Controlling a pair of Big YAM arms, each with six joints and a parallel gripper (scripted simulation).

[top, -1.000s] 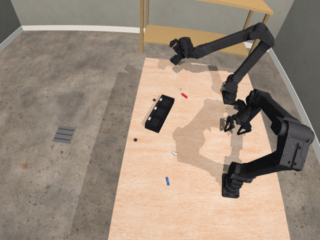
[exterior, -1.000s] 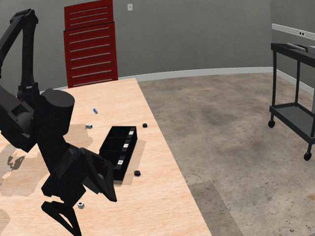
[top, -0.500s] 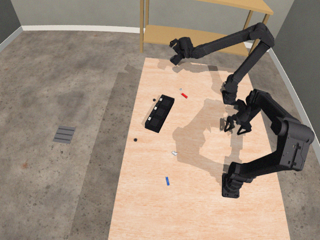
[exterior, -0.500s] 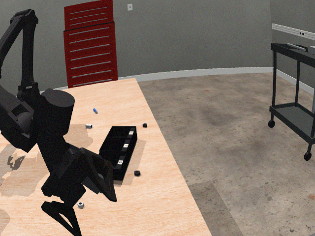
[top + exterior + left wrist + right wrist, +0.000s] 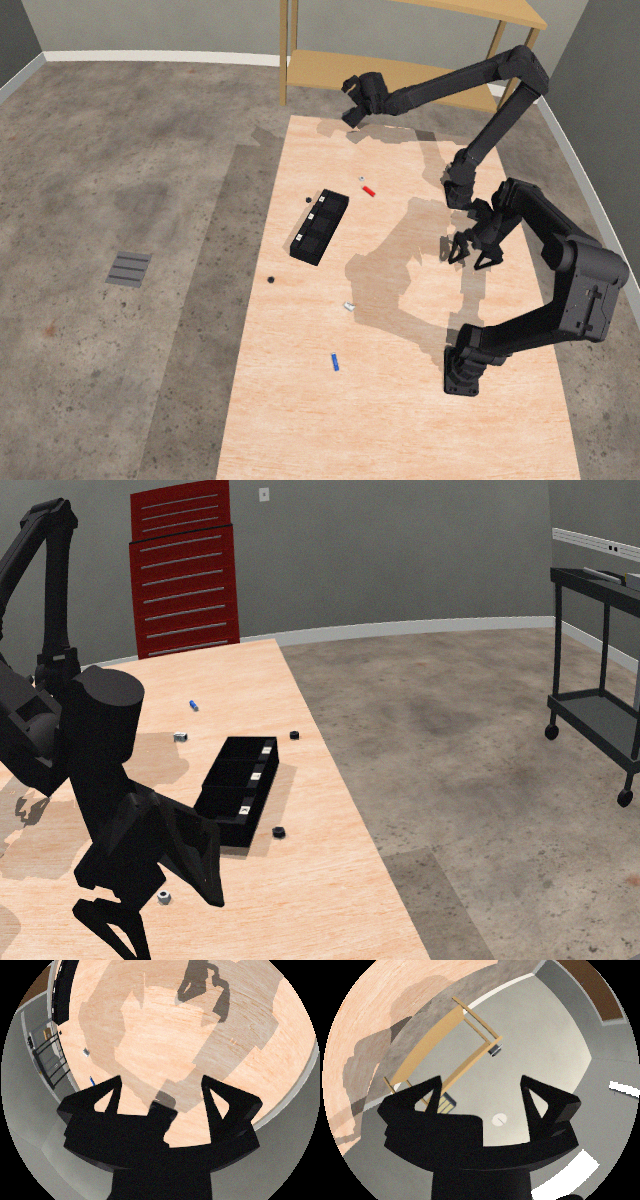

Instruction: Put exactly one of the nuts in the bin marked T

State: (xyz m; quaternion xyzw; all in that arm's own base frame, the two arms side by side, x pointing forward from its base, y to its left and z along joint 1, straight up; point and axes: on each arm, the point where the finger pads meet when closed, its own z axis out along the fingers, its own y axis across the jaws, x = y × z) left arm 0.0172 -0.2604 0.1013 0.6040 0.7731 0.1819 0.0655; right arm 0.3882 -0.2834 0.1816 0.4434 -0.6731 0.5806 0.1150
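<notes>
Top view shows the table (image 5: pixel 387 428) (image 5: pixel 320 919) (image 5: pixel 160 1030) (image 5: pixel 360 1020) carrying everything loose; every nut is out on it, none seen lifted. The left gripper (image 5: pixel 463 265) (image 5: pixel 161 1079) and right gripper (image 5: pixel 345 105) (image 5: pixel 181 933) (image 5: pixel 481 1079) have their jaws fully spread, holding nothing. Low jaws could clip the bins (image 5: pixel 305 255) (image 5: pixel 235 836) (image 5: pixel 62 995) and tip or shove them, chiefly when reaching for the near black nut (image 5: pixel 308 199) (image 5: pixel 278 832) beside their wall. The far black nut (image 5: pixel 270 279) (image 5: pixel 294 735) lies near the table's edge; a nudge could roll it off. The steel nut (image 5: pixel 361 178) (image 5: pixel 163 896) is just beside the red cylinder (image 5: pixel 368 191), so wide jaws might catch 2 things. The middle tag looks like T, but I cannot be sure; a misread means the wrong bin.

Pale, streaky wood grain tops the table. The bins are 3 matt black, square-cornered boxes in 1 row with white tags. A shiny silver piece (image 5: pixel 349 306) (image 5: pixel 180 736) and smooth blue cylinder (image 5: pixel 334 361) (image 5: pixel 193 705) should stay put.

In the exterior view, we see that our right end effector (image 5: pixel 346 104) (image 5: pixel 183 933) (image 5: pixel 481 1079) has shifted slightly lower and leftward relative to the bins (image 5: pixel 305 253) (image 5: pixel 235 835), uncovering a little more of their near end. Our right arm (image 5: pixel 444 90) (image 5: pixel 105 715) has shifted slightly with it.
</notes>
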